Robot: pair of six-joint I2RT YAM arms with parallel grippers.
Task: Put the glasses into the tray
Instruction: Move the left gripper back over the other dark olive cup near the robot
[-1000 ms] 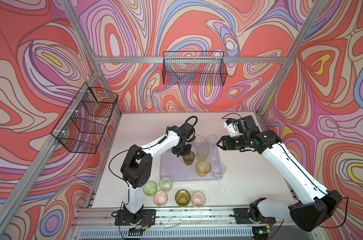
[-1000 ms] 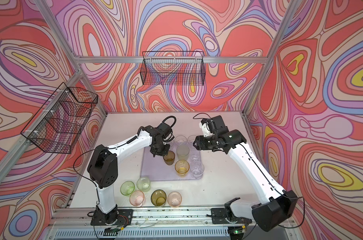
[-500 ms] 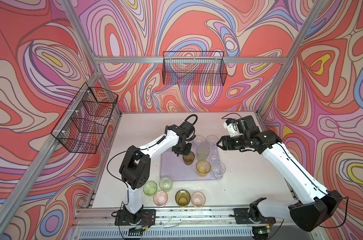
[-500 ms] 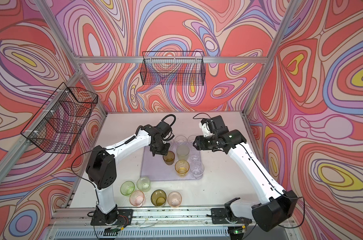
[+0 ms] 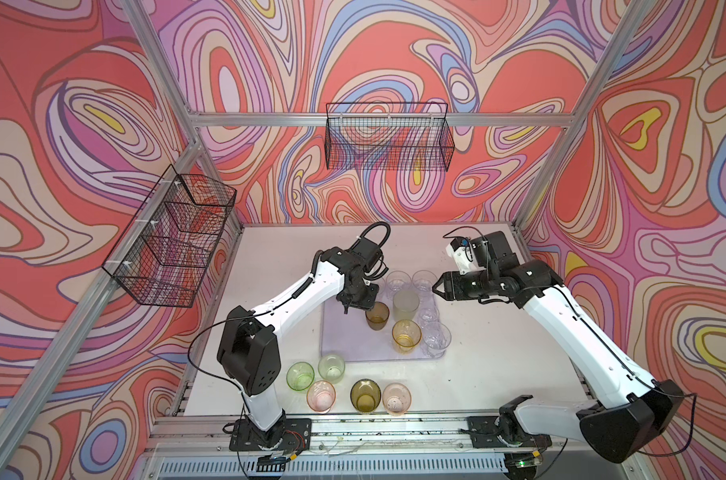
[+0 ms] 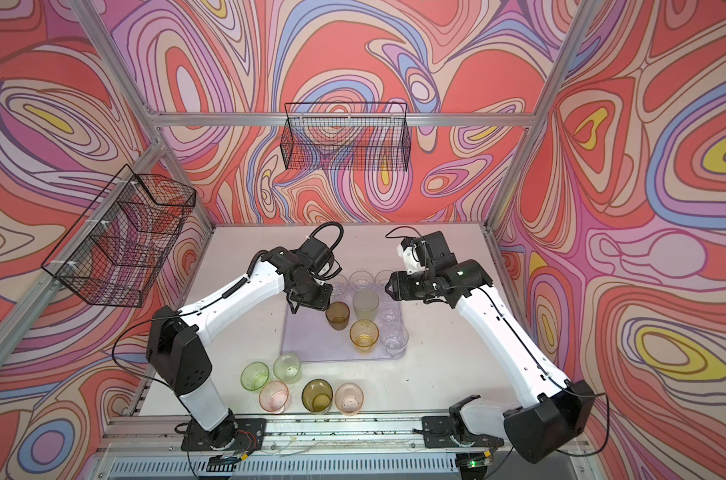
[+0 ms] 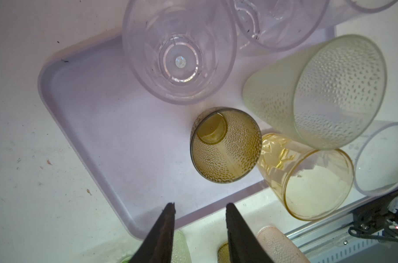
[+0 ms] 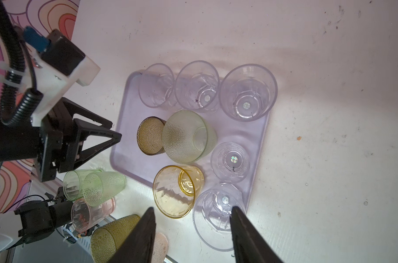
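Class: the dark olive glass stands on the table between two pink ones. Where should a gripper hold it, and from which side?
Pinch the rim of the olive glass from straight above, one finger inside, one outside, probably on the part facing the tray. It stands upright, mouth open, and the pink glass close beside it leaves little room for a sideways grasp.

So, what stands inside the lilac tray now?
Eight glasses: five clear glasses, an olive-brown glass, a pale green glass, an amber glass. In both top views the left arm partly covers one clear glass.
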